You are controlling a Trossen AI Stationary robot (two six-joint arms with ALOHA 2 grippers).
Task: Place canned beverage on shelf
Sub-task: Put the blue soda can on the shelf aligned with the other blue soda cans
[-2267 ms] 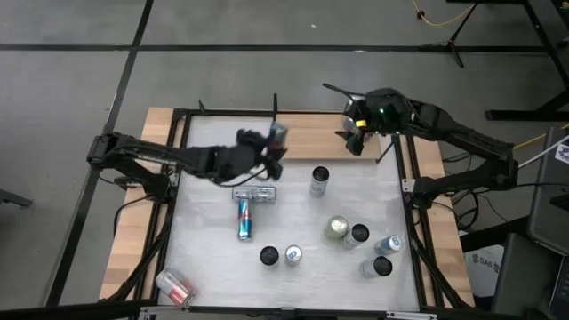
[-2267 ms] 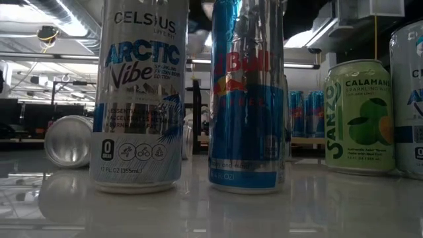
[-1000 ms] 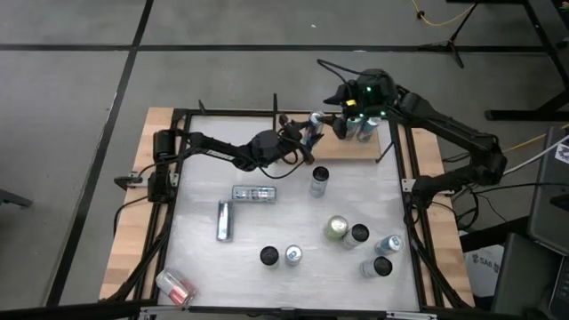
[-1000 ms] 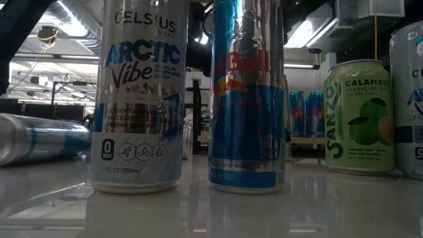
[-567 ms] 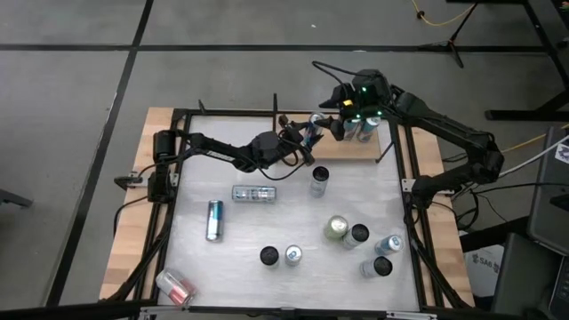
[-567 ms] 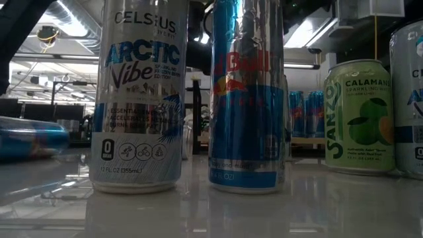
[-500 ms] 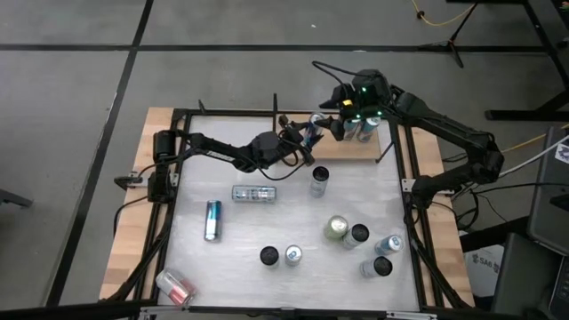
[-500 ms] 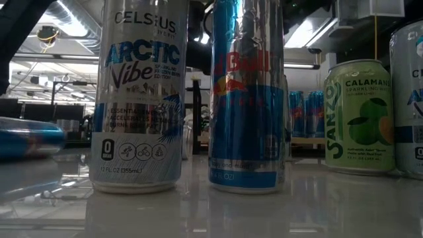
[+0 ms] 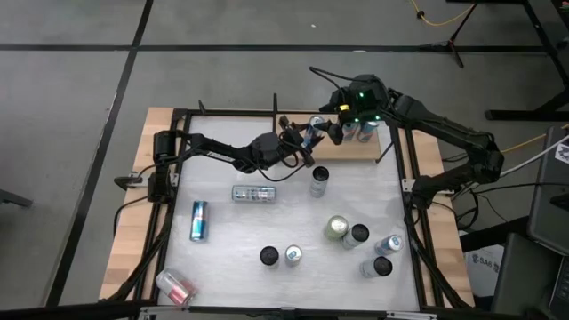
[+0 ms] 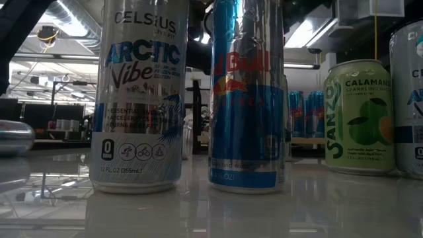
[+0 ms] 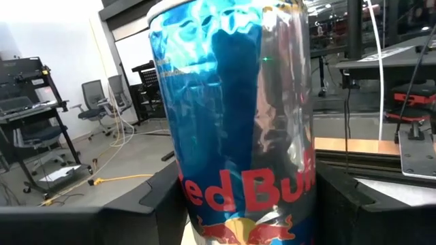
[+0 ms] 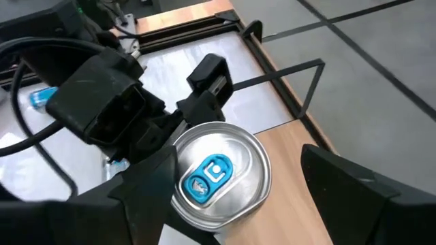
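Left hand (image 9: 300,144) grasped an upright blue-and-silver can (image 9: 313,131) at the left end of the shelf (image 9: 378,145), at the far edge of the surface (image 9: 267,222). Right hand (image 9: 340,130) was positioned over the same can, one finger on either side of its top (image 12: 219,173); contact could not be confirmed. Two further cans (image 9: 357,129) stood on the shelf just to the right. One can (image 9: 198,220) lay on its side at the left of the surface, well apart from both hands.

A blue-and-silver Red Bull can (image 11: 235,129) stands upright between two dark fingers (image 11: 160,204).
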